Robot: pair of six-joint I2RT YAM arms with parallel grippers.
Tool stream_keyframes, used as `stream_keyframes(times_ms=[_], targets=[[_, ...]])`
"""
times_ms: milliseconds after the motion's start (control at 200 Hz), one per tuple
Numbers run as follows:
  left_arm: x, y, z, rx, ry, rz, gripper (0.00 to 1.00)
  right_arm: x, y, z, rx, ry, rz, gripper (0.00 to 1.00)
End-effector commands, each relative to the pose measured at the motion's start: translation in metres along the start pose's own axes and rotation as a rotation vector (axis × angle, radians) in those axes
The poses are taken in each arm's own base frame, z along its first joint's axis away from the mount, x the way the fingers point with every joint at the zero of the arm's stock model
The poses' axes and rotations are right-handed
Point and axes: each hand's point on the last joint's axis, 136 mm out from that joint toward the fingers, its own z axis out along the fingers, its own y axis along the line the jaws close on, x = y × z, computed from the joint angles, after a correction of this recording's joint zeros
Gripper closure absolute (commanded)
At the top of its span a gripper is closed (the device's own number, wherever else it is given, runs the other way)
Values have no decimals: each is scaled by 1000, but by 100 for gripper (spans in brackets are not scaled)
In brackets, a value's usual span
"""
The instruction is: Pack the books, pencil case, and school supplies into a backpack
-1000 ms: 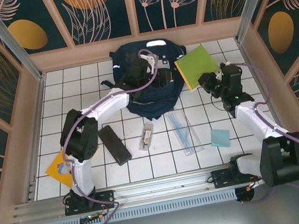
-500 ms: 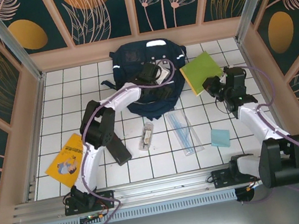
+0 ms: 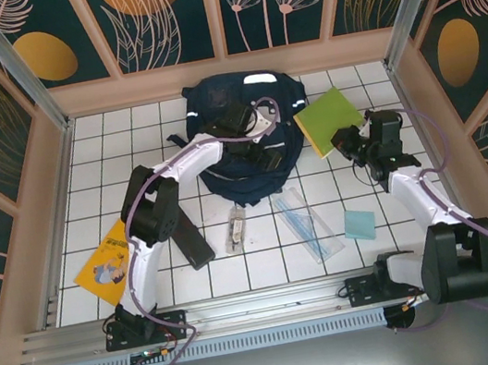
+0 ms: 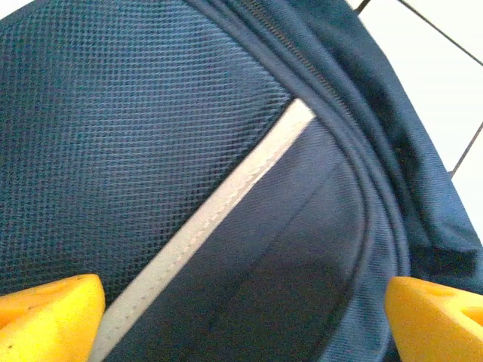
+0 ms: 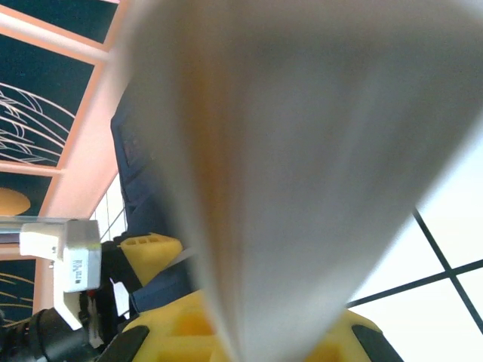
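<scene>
- Backpack (image 3: 216, 98): navy, lying at the far middle of the white tiled worktop (image 3: 125, 146); a white stripe shows on its far edge.
- Left claw (image 3: 252, 144): positioned over the middle of the backpack. The left wrist view shows its yellow fingertips (image 4: 45, 317) spread wide, with navy mesh fabric (image 4: 151, 136) and a pale stripe (image 4: 226, 196) between them and nothing pinched.
- Right claw (image 3: 350, 141): just right of the backpack, pinching the yellow-green book (image 3: 329, 117) at its near right corner. The book is tilted, and its far left corner is close to the backpack's right side. In the right wrist view the book (image 5: 302, 151) rises, blurred, from between the yellow fingers (image 5: 173, 324).
- Yellow-orange book (image 3: 107, 261): flat on the worktop at near left, partly under the left arm.
- Pencil case (image 3: 188, 239): black, lying just right of that book and near of the backpack.
- Clear tube (image 3: 236, 228): lying between the pencil case and the ruler set (image 3: 305, 221).
- Ruler set: lying at a slant, near of the backpack's right side.
- Teal pad (image 3: 360, 224): lying just right of the ruler set, apart from it.
</scene>
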Motion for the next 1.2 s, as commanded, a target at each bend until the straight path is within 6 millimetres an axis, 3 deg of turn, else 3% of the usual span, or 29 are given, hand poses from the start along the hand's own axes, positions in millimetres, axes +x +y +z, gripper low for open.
stream_keyframes(times_ms=[0, 150, 485, 600, 660, 780, 1036, 1196], targets=[[1, -19, -13, 71, 24, -12, 6, -4, 5, 1, -40, -14, -24, 100], [19, -15, -4, 54, 76, -17, 6, -3, 3, 0, -33, -19, -23, 100], [87, 51, 58, -242, 254, 0, 8, -2, 4, 0, -40, -12, -16, 100], [95, 53, 72, -229, 282, -20, 27, -3, 7, -5, -39, -22, -27, 100], [92, 50, 74, -210, 273, -35, 53, -4, 9, -9, -40, -28, -34, 100], [63, 38, 59, -164, 185, -72, 100, -6, 11, -16, -31, -46, -48, 100], [-62, 11, -27, -83, -145, -197, 100, -30, 11, -48, 28, -170, -69, 100], [-115, -5, -69, -19, -273, -238, 100, -25, 12, -51, 13, -144, -65, 100]])
